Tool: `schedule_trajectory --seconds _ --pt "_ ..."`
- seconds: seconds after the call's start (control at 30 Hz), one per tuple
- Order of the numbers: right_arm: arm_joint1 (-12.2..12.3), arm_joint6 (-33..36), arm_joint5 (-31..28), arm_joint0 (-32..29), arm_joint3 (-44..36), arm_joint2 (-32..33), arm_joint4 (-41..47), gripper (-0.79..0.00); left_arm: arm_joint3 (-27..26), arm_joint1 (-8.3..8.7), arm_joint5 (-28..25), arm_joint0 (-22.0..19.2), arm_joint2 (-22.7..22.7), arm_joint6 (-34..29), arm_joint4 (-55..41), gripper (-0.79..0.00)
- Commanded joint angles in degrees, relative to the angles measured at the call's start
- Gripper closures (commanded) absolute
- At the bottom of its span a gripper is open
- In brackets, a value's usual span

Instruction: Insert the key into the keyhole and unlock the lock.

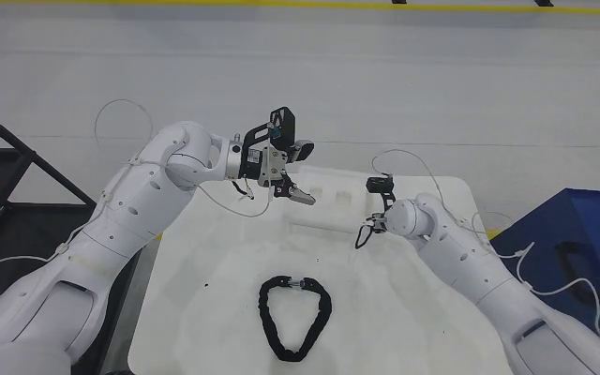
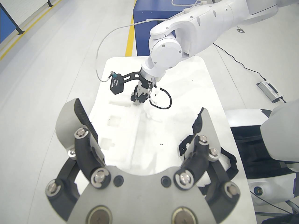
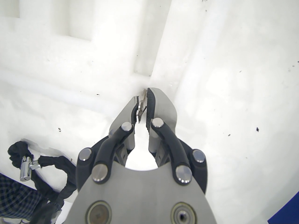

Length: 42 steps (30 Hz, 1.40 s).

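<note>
Pincer, right point(image 3: 142, 97): tips down at the worktop point(image 1: 422, 309), pinching a small metal piece, likely the key point(image 3: 140, 108), close to their very ends.
Key risk: the hold looks shallow and skewed, so a lift or turn may let the key twist or drop into the groove point(image 3: 143, 54) just beside it.
Pincer, left point(image 2: 139, 106): spread wide, empty, raised over the worktop's far side.
Lock point(image 3: 25, 170): on its black chain point(image 3: 55, 162), lying loose near the worktop's front edge, well apart from both pincers.
Lock risk: nothing steadies it. Pushed by the key, it would likely slide or roll. The keyhole cannot be made out and may face away.
Alignment risk: a tilted key may jam at the keyhole.
</note>
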Motion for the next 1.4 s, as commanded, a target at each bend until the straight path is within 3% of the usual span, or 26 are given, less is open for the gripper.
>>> schedule_trajectory --seconds 0.0,0.3,0.63,1.37 --pt "-0.31 -0.06 0.12 0.2 0.59 -0.07 -0.17 0.0 0.01 0.0 0.0 0.0 0.0 0.0 0.0 -0.785" --pt "-1.0 1.41 3.19 1.3 -0.72 -0.04 -4.36 0.0 0.01 0.0 0.0 0.0 0.0 0.0 0.0 -0.785" --pt "0.61 4.15 3.85 -0.34 -7.76 4.25 -7.52 0.0 0.01 0.0 0.0 0.0 0.0 0.0 0.0 -0.785" --pt "9.54 7.76 -14.61 -22.23 -39.49 37.16 6.21 0.0 0.01 0.0 0.0 0.0 0.0 0.0 0.0 -0.785"
